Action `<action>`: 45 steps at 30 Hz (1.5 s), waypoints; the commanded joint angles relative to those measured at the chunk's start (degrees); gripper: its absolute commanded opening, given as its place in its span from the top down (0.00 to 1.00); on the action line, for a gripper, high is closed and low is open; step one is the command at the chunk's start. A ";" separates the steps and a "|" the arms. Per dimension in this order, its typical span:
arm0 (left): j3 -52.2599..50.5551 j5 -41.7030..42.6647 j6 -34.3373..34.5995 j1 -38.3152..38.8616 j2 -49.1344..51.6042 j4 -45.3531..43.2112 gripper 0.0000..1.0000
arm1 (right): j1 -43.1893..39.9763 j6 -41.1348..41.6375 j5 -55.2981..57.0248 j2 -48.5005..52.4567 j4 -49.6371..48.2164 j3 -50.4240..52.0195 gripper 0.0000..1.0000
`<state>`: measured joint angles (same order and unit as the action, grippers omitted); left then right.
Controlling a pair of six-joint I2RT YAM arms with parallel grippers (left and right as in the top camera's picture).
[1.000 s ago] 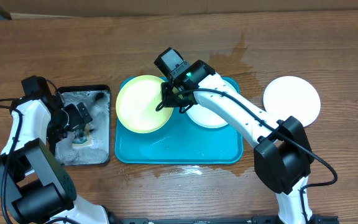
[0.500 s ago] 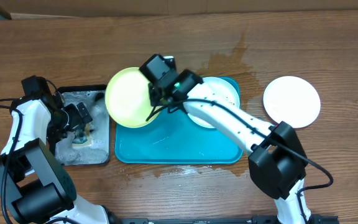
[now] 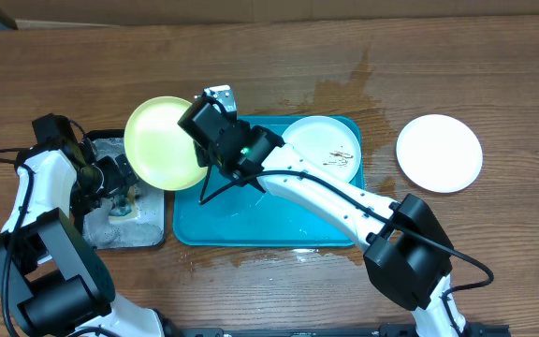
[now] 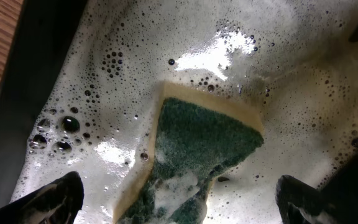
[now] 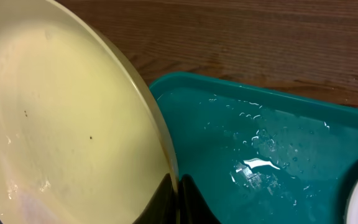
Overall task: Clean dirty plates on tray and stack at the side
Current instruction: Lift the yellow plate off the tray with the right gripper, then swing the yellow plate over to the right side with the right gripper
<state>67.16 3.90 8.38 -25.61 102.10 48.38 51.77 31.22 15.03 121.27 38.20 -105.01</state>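
Jaws of our right gripper (image 5: 178, 202) pinch the yellow plate (image 3: 162, 140) by its rim. Our left gripper (image 4: 179, 199) gapes over the sponge (image 4: 204, 140).

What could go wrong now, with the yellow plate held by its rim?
The right gripper pinches the wet yellow-green plate only at its rim, tilted; it might slip onto the blue tray. The plate also hangs near the left gripper, open over the sponge in the black tray; they could collide.
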 commanded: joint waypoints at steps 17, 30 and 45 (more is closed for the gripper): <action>0.57 0.59 -1.11 0.13 -1.18 -0.02 0.00 | 0.44 -0.20 1.03 6.84 -15.43 -1.99 0.96; 0.57 0.59 -1.11 0.13 -1.18 -0.04 0.00 | 0.74 -4.81 2.10 8.00 -29.35 -1.99 0.96; 0.57 0.59 -1.11 0.13 -1.18 -0.04 0.00 | 4.98 -35.23 6.12 15.41 -50.42 -1.99 0.96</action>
<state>67.16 3.46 8.54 -25.93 102.10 48.38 54.24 9.78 20.75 135.33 -8.91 -105.23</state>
